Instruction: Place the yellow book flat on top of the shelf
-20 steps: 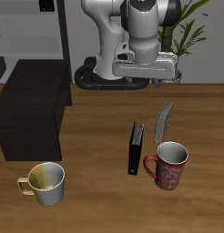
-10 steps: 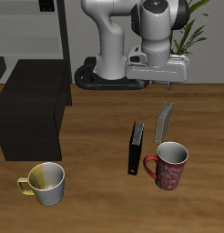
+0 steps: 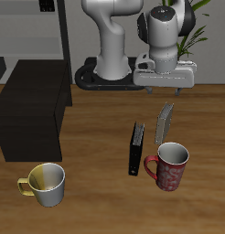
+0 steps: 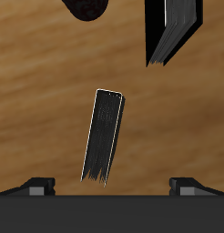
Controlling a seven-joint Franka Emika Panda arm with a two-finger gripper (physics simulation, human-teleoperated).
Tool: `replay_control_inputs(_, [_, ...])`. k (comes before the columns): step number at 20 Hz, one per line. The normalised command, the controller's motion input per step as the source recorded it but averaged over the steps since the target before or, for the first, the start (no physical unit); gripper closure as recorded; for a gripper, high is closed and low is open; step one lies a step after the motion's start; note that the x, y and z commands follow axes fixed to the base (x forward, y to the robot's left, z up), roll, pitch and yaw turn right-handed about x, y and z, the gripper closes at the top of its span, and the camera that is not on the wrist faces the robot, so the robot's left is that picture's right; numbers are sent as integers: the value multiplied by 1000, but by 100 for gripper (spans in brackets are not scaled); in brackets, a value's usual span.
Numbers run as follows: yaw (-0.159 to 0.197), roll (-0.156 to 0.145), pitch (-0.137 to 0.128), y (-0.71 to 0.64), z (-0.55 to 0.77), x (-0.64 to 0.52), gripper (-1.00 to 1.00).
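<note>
Counted: two books, two mugs, one shelf, one gripper. The yellow book (image 3: pixel 165 122) stood on edge on the table, tilted, just behind the red mug (image 3: pixel 168 165) and beside the black book (image 3: pixel 135 148), which also stood on edge. A yellow-and-white mug (image 3: pixel 47 183) sat well apart, near the table's front edge. The shelf (image 3: pixel 30 108) was across the table from the books, its flat top bare. The gripper (image 3: pixel 166 77) hung above the table behind the yellow book, holding nothing; its fingers stood wide open. The wrist view showed the yellow book (image 4: pixel 104 136) page-edge on, the black book (image 4: pixel 173 29) and the red mug's lower side; shelf and other mug appeared only in the exterior view.
</note>
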Motion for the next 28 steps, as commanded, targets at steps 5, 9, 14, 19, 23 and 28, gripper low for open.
replay_control_inputs(5, [0,39,-19,85,-109,79,-100])
replay_control_inputs(9, [-8,-6,-15,43,-132,99,-100])
replay_control_inputs(14, [2,-3,-34,2,-37,18,-100])
replay_control_inputs(19, [-8,-1,-10,-29,-68,60,-100])
replay_control_inputs(23, [7,-3,-13,-17,-173,43,-100])
replay_control_inputs(28, [0,-15,19,-16,-185,118,-100])
